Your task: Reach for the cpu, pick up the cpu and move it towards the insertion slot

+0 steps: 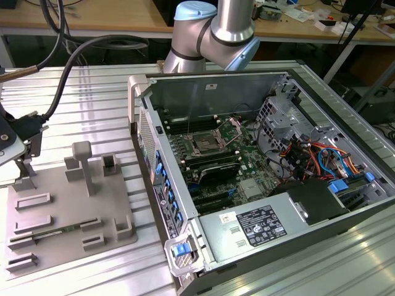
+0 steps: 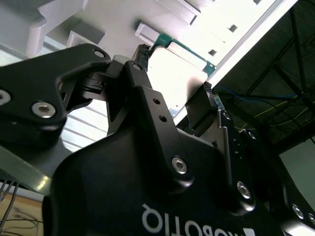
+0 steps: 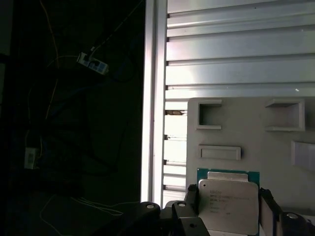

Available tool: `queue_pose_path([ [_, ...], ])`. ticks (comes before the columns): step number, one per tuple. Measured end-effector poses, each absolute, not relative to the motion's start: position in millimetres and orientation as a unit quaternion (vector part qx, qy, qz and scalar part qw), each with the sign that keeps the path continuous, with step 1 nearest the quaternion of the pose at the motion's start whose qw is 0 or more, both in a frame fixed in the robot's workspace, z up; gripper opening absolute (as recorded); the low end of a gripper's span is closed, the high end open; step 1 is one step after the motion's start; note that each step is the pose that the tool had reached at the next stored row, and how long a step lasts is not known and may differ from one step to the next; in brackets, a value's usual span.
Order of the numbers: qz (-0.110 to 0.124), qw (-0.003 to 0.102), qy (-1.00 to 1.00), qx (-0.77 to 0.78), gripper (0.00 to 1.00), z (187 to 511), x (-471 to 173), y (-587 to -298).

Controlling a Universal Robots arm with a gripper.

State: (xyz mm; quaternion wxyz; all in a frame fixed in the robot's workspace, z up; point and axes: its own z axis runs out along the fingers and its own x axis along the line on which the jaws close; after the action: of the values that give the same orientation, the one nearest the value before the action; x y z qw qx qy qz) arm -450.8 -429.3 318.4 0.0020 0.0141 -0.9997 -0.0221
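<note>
The gripper (image 3: 229,197) has its two black fingers (image 3: 191,197) drawn in narrow against opposite edges of the cpu (image 3: 229,206), which sits squarely between them in both wrist views. The cpu is a flat square chip. It has a pale silvery metal top with faint dark print, stepped corners, and a thin green board rim showing along the edge beyond the fingertips. It is lifted off the surface.

Just past the fingertips lies the gray fixture plate (image 3: 275,142) with its rectangular recesses (image 3: 209,114). Around the plate is the ribbed aluminium table (image 3: 236,49).

In the exterior view, the insertion slot (image 1: 203,143) is well apart from the fingers. It lies inside the open computer case (image 1: 216,89).
</note>
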Motion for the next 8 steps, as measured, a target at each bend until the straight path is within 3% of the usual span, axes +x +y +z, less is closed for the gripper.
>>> queue_pose_path([
  [8,-0.022,0.002,-1.0,0.014,0.55,319.2,-449.1,-429.4],
])
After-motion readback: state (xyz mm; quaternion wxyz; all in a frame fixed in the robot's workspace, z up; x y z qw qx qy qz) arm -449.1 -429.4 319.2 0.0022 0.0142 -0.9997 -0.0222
